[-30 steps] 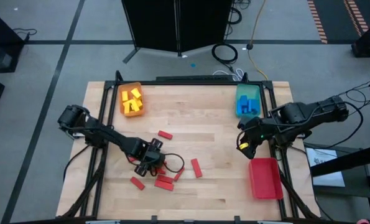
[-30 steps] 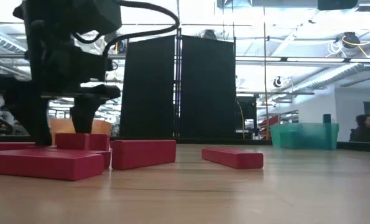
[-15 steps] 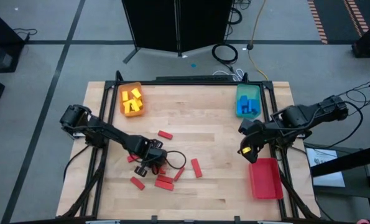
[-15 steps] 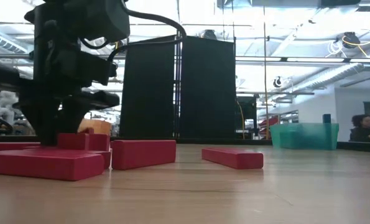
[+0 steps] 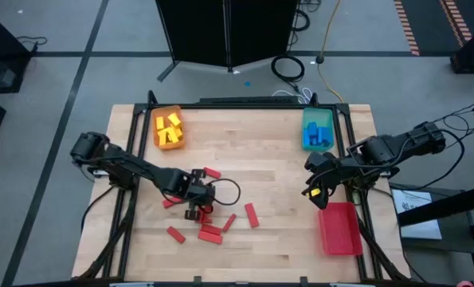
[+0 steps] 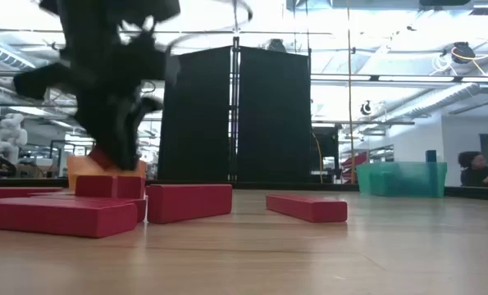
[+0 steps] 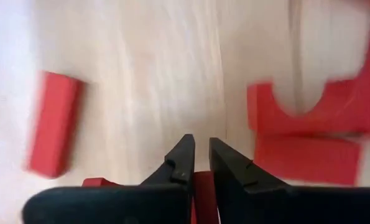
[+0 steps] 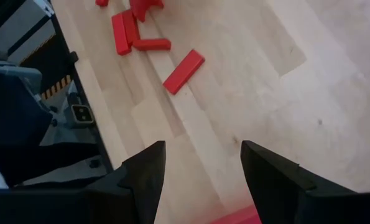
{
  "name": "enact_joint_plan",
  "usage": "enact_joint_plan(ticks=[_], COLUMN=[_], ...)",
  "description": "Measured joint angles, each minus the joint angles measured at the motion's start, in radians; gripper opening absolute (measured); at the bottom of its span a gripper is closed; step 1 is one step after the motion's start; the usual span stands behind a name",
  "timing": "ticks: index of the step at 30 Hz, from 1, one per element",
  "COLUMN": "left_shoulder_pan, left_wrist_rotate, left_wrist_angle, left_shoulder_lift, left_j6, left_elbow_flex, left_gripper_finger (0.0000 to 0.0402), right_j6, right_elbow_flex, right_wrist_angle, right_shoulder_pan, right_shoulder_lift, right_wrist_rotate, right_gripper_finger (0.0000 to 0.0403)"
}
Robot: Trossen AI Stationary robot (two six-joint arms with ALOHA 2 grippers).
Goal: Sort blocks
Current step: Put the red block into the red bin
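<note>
Several red blocks [image 5: 212, 232] lie flat on the wooden table near its front left, with others lying apart [image 5: 251, 214] [image 5: 212, 172]. My left gripper [image 5: 197, 210] hangs over this cluster, pointing steeply down, shut on one red block [image 7: 204, 194]. In the low view the gripper [image 6: 116, 152] is blurred above the lying blocks [image 6: 189, 201]. My right gripper [image 5: 311, 192] is open with nothing between its fingers [image 8: 202, 149], high over the table's right side, beside the red tray [image 5: 339, 229]. My left gripper pinches a red block [image 7: 204, 194] between its two fingers, which come from above pointing steeply down. Only a strip of the block shows between the fingers. In the low view a red piece [image 6: 102, 157] hangs under the gripper, just above the lying blocks.
An orange tray [image 5: 158, 118] with yellow blocks stands at the far left and a teal tray [image 5: 307, 119] with blue blocks at the far right. The red tray sits at the near right edge. Bare wood lies in the table's middle. A person [image 6: 473, 168] sits in the room behind.
My left gripper has shut on a red block in the cluster, rolled about its own axis, and risen a little, shifting slightly toward the table's right. The block has come up off the table with it. The other blocks lie as before.
</note>
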Motion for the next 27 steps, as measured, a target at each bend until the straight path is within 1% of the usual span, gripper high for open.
enact_joint_plan(ticks=[4,6,9,14,17,19,23,27], left_shoulder_pan=[0.003,0.010,0.023,0.049,0.066,0.080,0.098,0.100], left_wrist_rotate=[-0.052,-0.060,-0.064,-0.070,-0.070,-0.070,-0.072,-0.062], left_wrist_angle=[-0.028,-0.027,-0.017,0.050,0.152,0.255,0.502,0.752], left_shoulder_lift=[-0.047,-0.077,-0.101,-0.151,-0.186,-0.212,-0.234,-0.225], left_j6=[-0.076,-0.103,-0.148,-0.246,-0.285,-0.308,-0.316,-0.317], left_elbow_flex=[0.032,0.045,0.050,0.051,0.051,0.052,0.052,0.053], left_gripper_finger=[0.0017,0.0010,0.0009,0.0010,0.0010,0.0010,0.0010,0.0011], right_j6=[-0.019,-0.031,-0.033,-0.027,-0.034,-0.045,-0.012,0.069], right_elbow_flex=[0.000,0.000,0.000,0.000,-0.001,-0.001,-0.001,-0.001], right_wrist_angle=[0.003,0.007,0.009,0.010,0.010,0.010,-0.008,-0.077], right_shoulder_pan=[0.001,0.001,0.002,0.002,0.012,0.033,0.080,0.113], right_shoulder_lift=[0.000,0.000,0.002,0.018,0.028,0.027,0.015,0.004], right_wrist_rotate=[0.029,0.030,0.043,0.178,0.280,0.329,0.373,0.454], right_gripper_finger=[0.0199,0.0199,0.0199,0.0199,0.0199,0.0199,0.0199,0.0199])
